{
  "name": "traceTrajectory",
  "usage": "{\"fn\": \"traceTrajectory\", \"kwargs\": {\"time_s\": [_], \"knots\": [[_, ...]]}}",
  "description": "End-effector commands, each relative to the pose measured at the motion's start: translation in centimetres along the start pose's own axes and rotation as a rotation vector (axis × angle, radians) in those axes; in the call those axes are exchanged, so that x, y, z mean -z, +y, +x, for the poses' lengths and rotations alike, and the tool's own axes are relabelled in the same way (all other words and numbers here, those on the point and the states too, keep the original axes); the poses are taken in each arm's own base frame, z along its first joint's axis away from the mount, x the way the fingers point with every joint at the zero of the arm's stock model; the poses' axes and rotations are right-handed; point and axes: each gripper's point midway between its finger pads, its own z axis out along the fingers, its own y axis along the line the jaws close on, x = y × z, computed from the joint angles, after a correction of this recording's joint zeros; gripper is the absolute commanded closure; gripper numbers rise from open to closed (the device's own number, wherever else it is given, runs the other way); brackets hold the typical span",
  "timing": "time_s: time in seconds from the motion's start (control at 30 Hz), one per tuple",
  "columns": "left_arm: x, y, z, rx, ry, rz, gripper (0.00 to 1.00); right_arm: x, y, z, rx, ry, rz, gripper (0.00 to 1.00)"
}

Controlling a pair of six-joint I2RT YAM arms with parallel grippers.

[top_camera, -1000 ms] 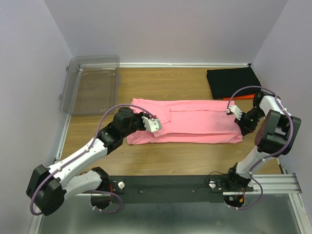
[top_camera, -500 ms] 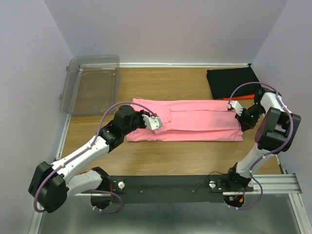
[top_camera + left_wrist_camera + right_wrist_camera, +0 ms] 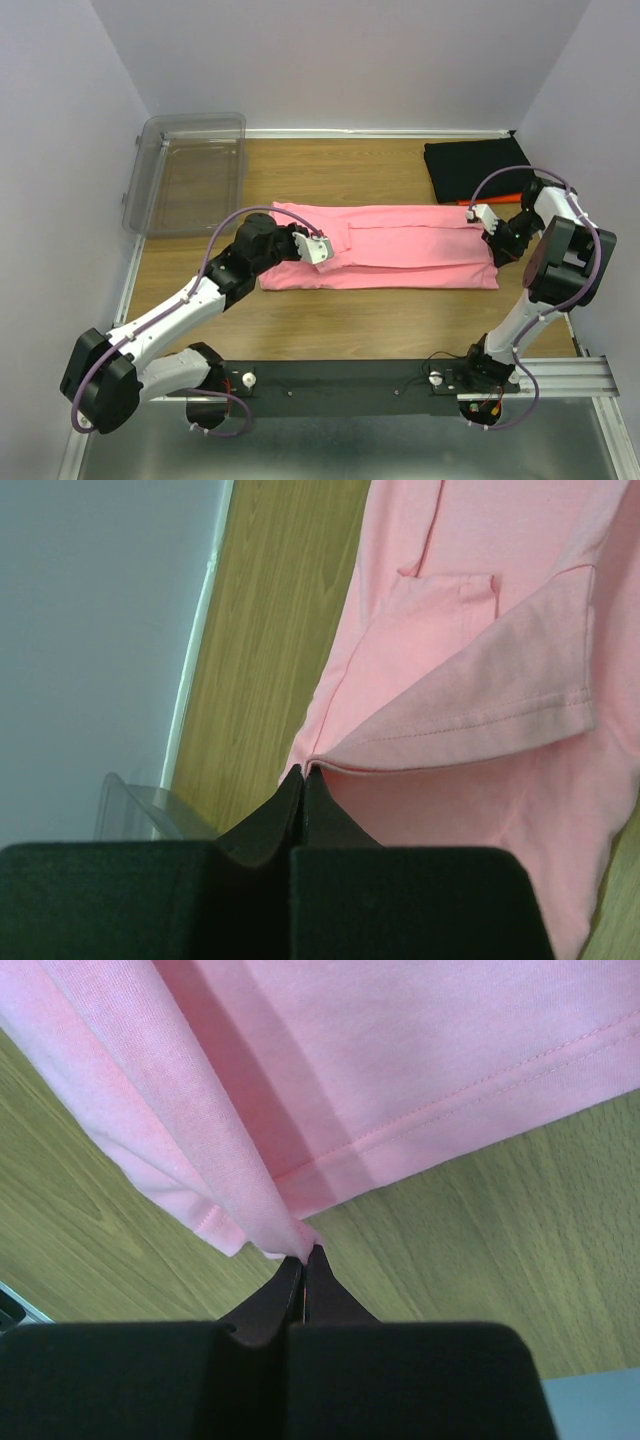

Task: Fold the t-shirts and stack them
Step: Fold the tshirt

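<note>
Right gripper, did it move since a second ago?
Yes. The right gripper, pinching a corner of the pink t-shirt, moved a little away from the arms, closer to the folded black t-shirt.

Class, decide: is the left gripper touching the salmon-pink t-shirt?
Touching. The left wrist view shows the left gripper with jaws shut on a folded edge of the salmon-pink t-shirt.

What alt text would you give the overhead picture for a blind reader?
Two robot arms hold up an edge of a pink t-shirt on a wooden table, the left gripper pinching one end and the right gripper the other. A folded black shirt lies far right, a clear bin far left.
</note>
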Motion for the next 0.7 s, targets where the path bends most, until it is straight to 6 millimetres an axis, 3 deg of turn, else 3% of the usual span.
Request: {"fn": "traceTrajectory", "kwargs": {"time_s": [0.0, 0.67], "knots": [[-0.2, 1.7, -1.3, -0.013, -0.043, -0.035, 1.0, 0.2, -0.5, -0.4, -0.02, -0.033, -0.004, 0.99], [-1.5, 2.6, -1.9, -0.035, -0.05, -0.028, 1.0, 0.0, -0.9, -0.4, -0.034, -0.031, -0.009, 0.98]]}}
